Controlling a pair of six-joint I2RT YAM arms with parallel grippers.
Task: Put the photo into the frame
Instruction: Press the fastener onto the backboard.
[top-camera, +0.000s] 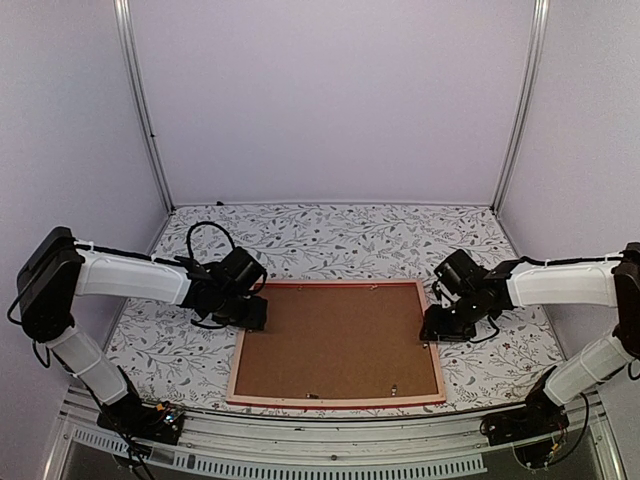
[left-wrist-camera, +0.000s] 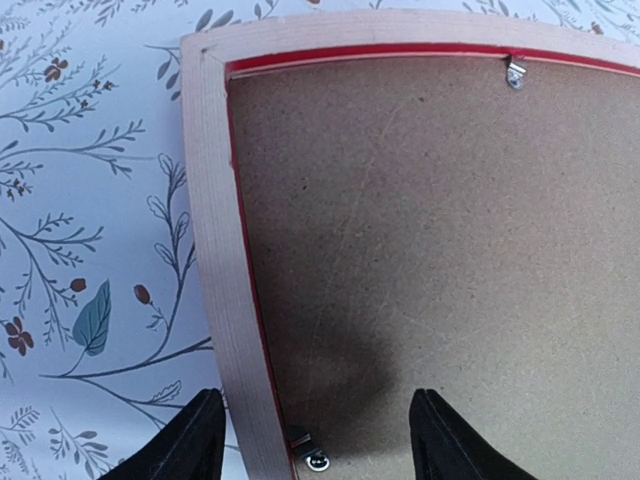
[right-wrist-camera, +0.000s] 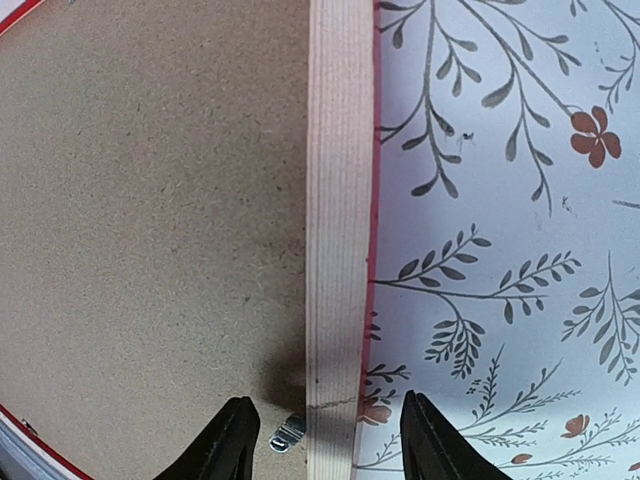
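Evidently the left gripper (left-wrist-camera: 315, 432) and right gripper (right-wrist-camera: 326, 432) (both open) straddle side rails of the frame (top-camera: 340, 402).

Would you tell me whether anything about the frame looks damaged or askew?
Nothing much: the frame lies flat, back up, brown backing board seated inside its rails. A faint hairline mark crosses the rail by the right claw, possibly a crack; too small to tell.
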